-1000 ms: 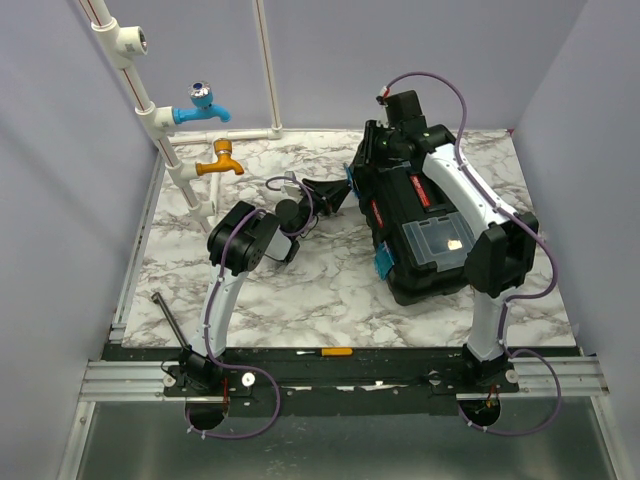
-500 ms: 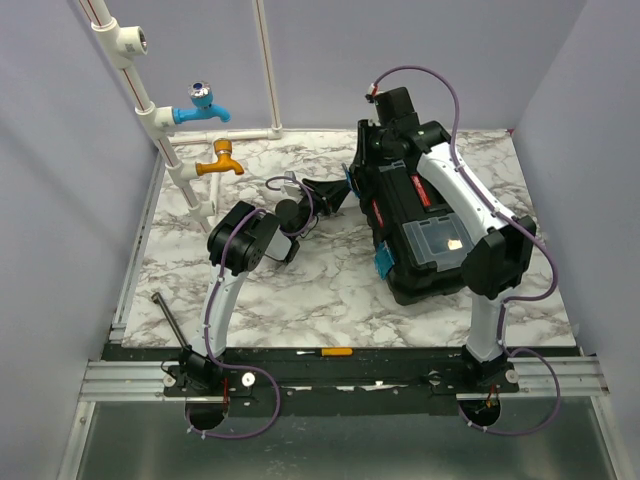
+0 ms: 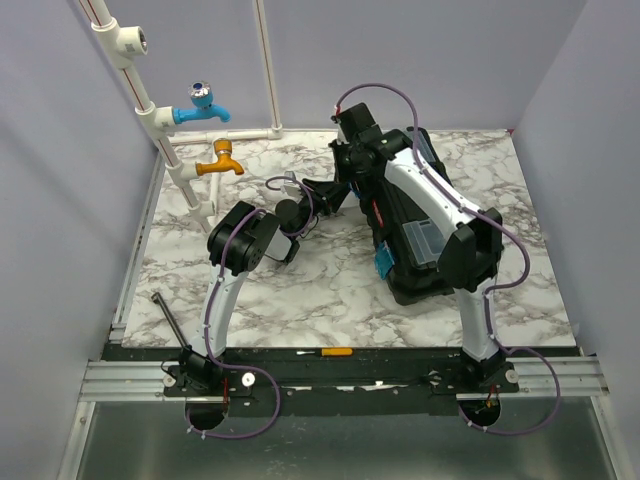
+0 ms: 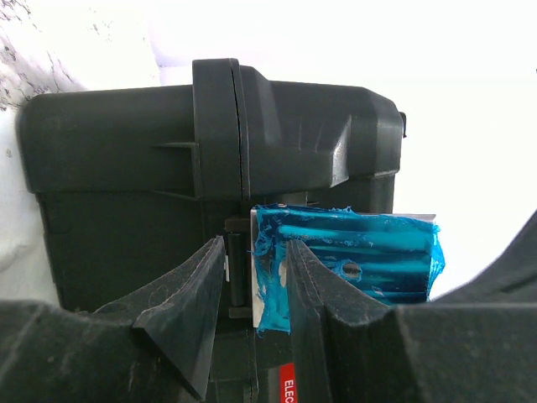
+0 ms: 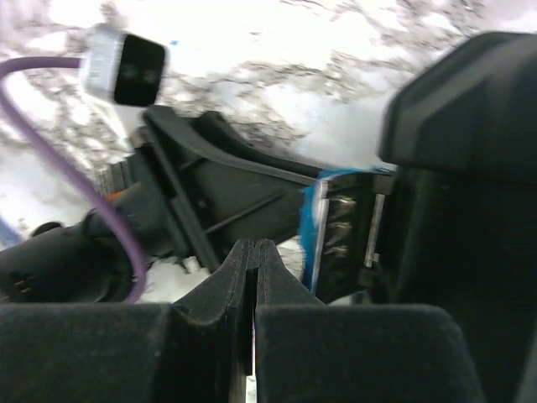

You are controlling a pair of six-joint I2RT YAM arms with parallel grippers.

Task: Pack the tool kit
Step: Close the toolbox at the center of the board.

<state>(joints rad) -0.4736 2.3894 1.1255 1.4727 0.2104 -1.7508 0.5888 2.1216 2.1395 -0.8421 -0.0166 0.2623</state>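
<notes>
The black toolbox (image 3: 432,272) lies closed on the marble table at the right, with one teal latch (image 3: 383,262) on its near left side. My left gripper (image 3: 343,192) reaches to the box's far left side. In the left wrist view its jaws (image 4: 256,277) stand part open at the edge of a second teal latch (image 4: 361,264) against the box wall (image 4: 126,168). My right gripper (image 3: 352,165) hangs just beyond the left one; its fingertips (image 5: 254,252) are pressed together and empty, close to that latch (image 5: 317,227). A yellow-handled screwdriver (image 3: 326,352) lies on the front rail.
Blue tap (image 3: 205,104) and orange tap (image 3: 222,163) on white pipes stand at the back left. A thin metal rod (image 3: 170,318) lies at the front left edge. The right arm arches over the toolbox lid. Walls close in on three sides.
The right gripper has swung left from over the toolbox's far end to its far left side, beside the left gripper. The left arm has not moved.
</notes>
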